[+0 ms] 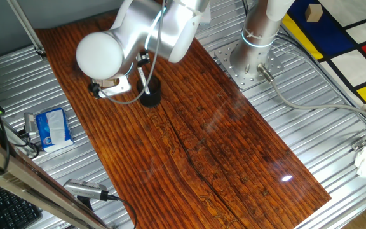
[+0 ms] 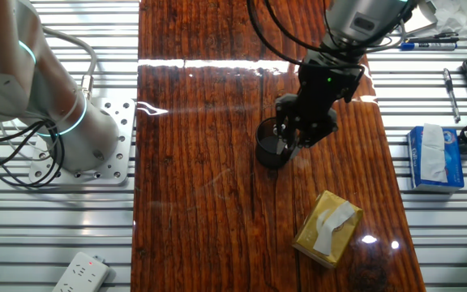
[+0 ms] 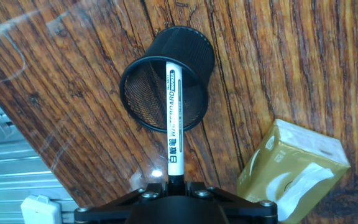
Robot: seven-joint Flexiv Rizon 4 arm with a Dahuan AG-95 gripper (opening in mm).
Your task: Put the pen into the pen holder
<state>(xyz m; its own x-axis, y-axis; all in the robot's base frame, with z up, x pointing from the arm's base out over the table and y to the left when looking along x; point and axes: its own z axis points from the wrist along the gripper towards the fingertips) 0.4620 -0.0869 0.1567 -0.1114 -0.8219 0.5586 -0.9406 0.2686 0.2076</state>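
The white pen (image 3: 173,118) with black lettering is held by its black end in my gripper (image 3: 174,184), which is shut on it. The pen points down, and its tip is over the opening of the black mesh pen holder (image 3: 143,87), which stands upright on the wooden table. In the other fixed view my gripper (image 2: 292,130) hangs right over the pen holder (image 2: 269,154). In one fixed view the pen (image 1: 142,81) shows as a thin rod above the pen holder (image 1: 150,98). I cannot tell how deep the tip is inside.
A gold tissue pack (image 2: 326,228) with a white tissue sticking out lies on the wooden table (image 2: 201,203) near the holder; it also shows in the hand view (image 3: 294,169). A blue tissue pack (image 2: 434,158), pens (image 2: 451,93) and a white power strip (image 2: 79,273) lie off the board.
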